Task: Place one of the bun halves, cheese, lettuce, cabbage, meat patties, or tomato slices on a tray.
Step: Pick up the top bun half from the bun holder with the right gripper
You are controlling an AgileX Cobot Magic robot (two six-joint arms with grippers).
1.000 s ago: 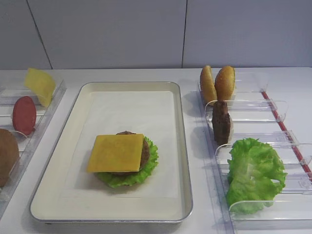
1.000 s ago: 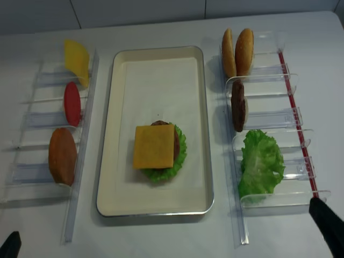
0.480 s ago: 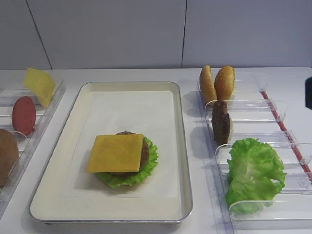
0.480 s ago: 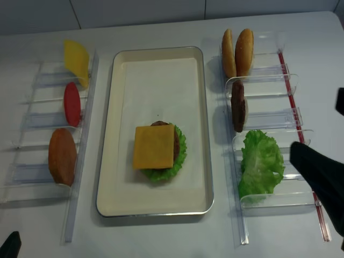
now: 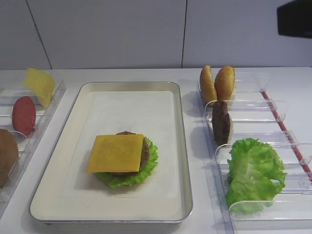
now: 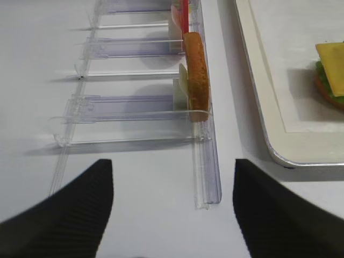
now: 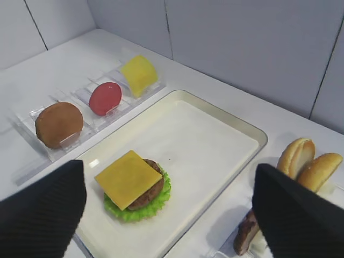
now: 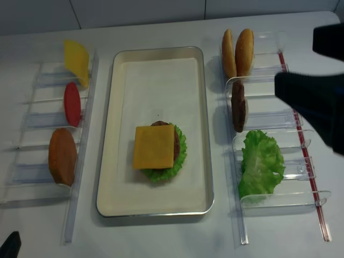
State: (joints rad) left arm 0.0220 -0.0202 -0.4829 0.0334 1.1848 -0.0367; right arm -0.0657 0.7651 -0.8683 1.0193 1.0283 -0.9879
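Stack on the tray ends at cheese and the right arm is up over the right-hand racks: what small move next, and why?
Probably bring the right gripper down toward the bun halves at the far end of the right rack. The tray stack has lettuce, patty and cheese on top, nothing above. The gripper is open and empty above that rack, so a bun half seems the nearest fitting piece, though the tomato slice is also possible.

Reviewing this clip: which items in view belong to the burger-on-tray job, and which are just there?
Belongs to the job:
- cream-white rectangular tray
- yellow square cheese slice topping the stack
- glossy golden bun halves
- dark brown meat patty
- ruffled green lettuce
- dull-red tomato slice

Just there:
- clear plastic racks
- plain brown round piece
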